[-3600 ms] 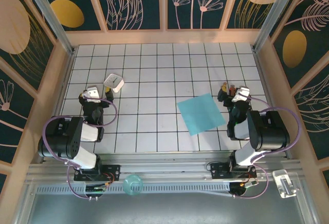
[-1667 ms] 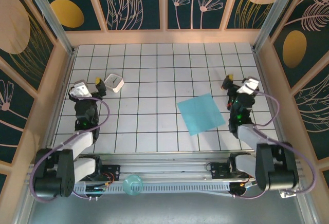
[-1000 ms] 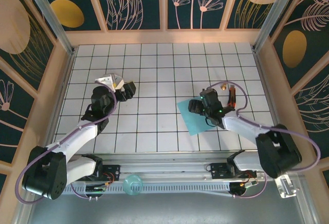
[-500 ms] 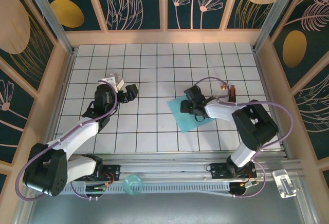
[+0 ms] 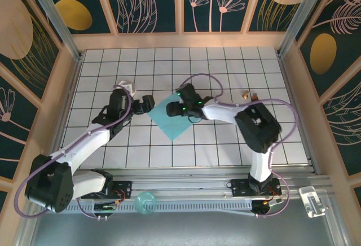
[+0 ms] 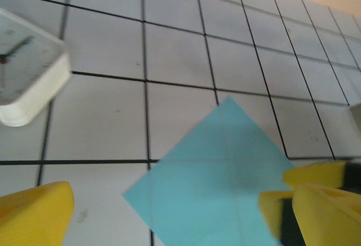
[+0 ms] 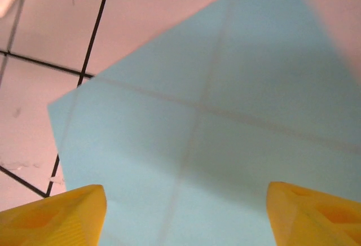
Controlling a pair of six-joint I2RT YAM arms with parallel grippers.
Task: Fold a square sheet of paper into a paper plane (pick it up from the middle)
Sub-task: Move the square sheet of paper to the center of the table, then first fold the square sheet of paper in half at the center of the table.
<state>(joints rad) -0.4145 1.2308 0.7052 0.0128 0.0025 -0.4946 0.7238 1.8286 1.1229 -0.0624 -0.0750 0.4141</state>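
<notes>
**Right gripper (image 7: 183, 192) spread wide over the square sheet of paper (image 5: 176, 121)**

Its yellow fingertips (image 7: 53, 215) stand far apart above the sheet's middle; whether they touch it cannot be told. The sheet lies flat on the gridded table (image 5: 225, 65). The left gripper (image 6: 166, 198), jaws also wide apart, sits just beside the sheet's left corner. A white clock block (image 6: 25, 82) lies further left of the sheet, partly under the left arm. Two small brownish bits (image 5: 250, 95) lie well to the sheet's right.
</notes>
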